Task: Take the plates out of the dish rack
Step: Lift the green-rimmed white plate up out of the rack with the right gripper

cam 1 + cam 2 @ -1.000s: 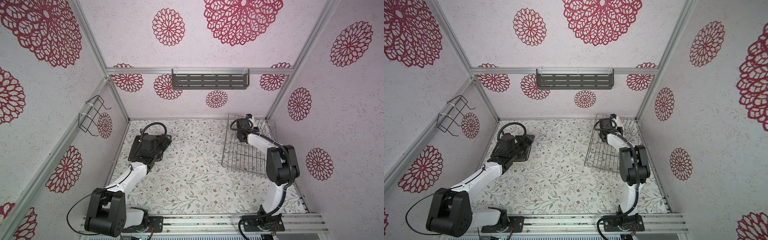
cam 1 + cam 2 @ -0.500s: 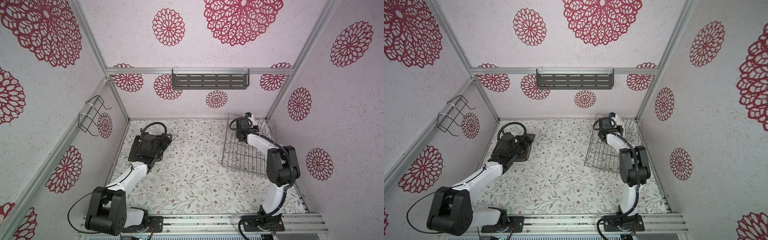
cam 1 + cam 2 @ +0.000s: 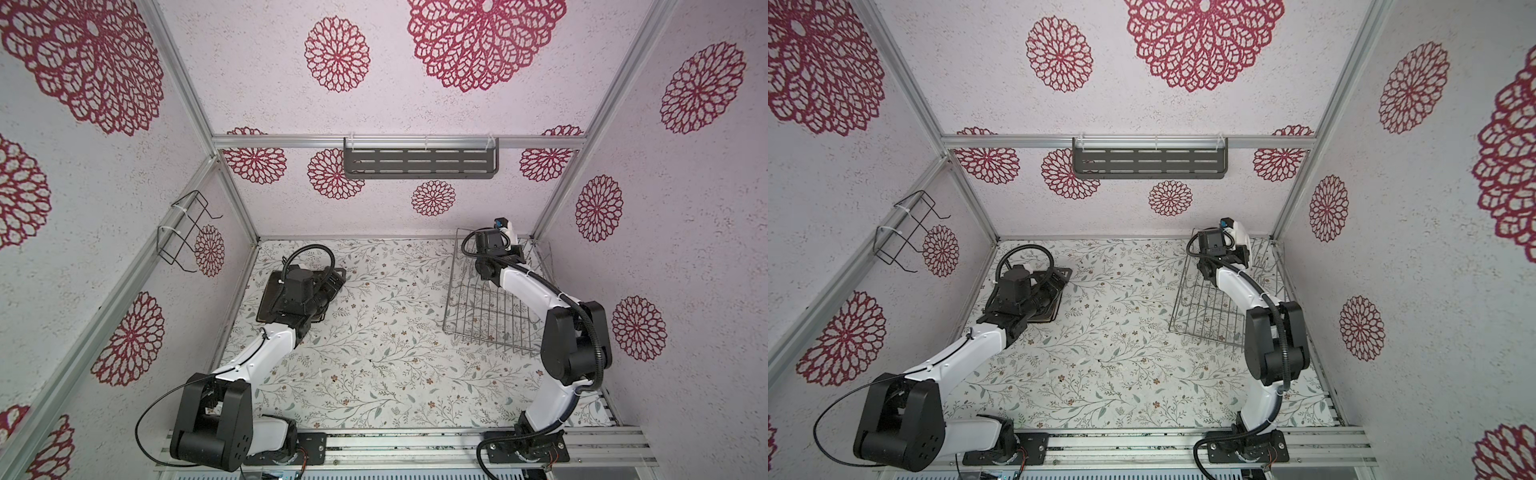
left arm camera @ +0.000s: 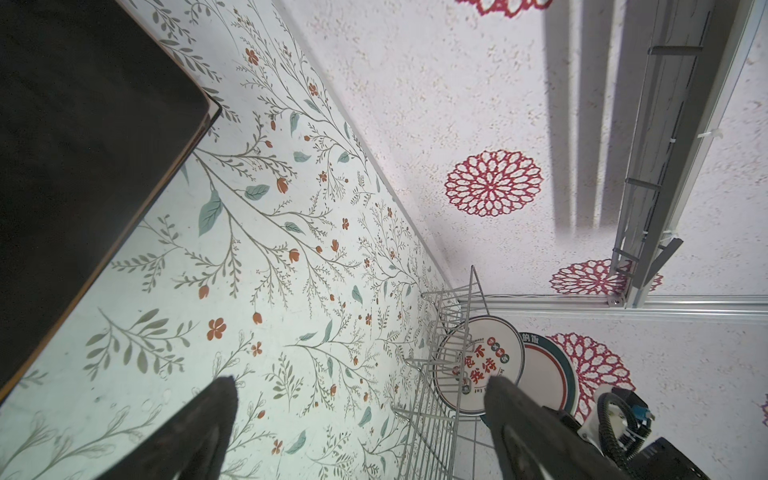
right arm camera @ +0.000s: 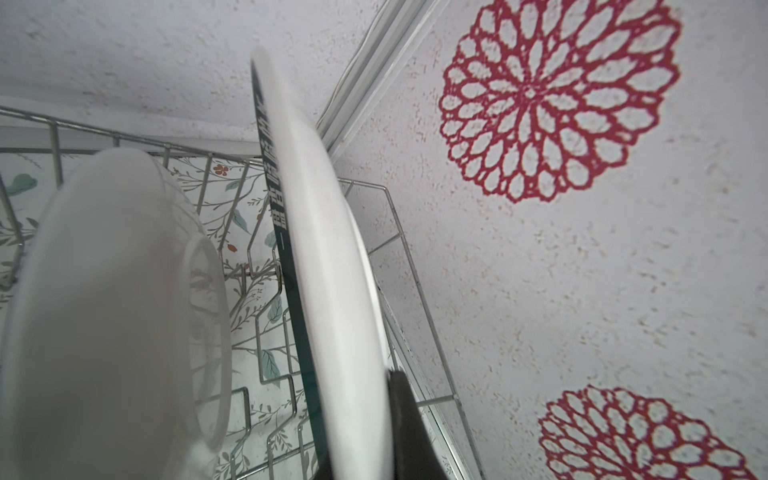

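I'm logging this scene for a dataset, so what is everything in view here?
dish rack: one, silver wire, table's back right corner.
character plate: one, white with red characters, upright in the rack.
teal-rimmed plate: one, white, upright beside it.
black square plate: one seen, flat, table's left side.
slotted shelf: one, dark grey, back wall.
wire bracket: one, black, left wall.
table: one, floral print.
left pincer: open, near the black square plate.
right pincer: shut on the teal-rimmed plate.

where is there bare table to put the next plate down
Free: the middle of the table between the black plate and the dish rack, and the strip along its near edge. Crowded: the rack's far end, where the right gripper pinches a round plate.
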{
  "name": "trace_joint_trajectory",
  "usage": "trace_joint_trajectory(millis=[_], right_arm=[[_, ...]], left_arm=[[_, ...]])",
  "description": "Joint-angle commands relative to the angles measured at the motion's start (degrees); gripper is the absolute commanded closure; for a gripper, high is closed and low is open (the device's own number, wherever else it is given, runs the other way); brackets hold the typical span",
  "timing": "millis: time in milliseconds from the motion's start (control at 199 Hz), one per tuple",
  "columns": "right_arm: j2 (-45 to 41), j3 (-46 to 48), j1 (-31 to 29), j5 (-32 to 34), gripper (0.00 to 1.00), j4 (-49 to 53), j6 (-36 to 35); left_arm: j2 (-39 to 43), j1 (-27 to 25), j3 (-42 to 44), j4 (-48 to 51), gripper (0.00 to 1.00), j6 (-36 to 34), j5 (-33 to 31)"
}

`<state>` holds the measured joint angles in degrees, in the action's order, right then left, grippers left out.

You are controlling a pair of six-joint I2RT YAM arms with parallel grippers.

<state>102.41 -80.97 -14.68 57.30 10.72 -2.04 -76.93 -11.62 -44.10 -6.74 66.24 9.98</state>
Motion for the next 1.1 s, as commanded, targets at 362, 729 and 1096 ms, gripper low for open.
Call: trace_joint_trajectory(millis=[362, 729, 1096], right_arm=[[-16.6, 2.7, -2.4, 0.2, 1.00, 0.0, 0.6], [-34.7, 10.3, -2.5, -16.5, 1.00, 1.2, 9.2], [-46.0, 21.5, -2.5, -46.9, 1.00, -9.4, 35.0]], left_arm=[[0.6, -4.6, -3.7, 0.6, 0.03, -1.0, -2.2], [-2.9, -8.1, -8.5, 0.2, 0.03, -0.7, -1.8], [-6.4, -11.4, -11.8, -1.5, 0.03, -0.3, -2.3]])
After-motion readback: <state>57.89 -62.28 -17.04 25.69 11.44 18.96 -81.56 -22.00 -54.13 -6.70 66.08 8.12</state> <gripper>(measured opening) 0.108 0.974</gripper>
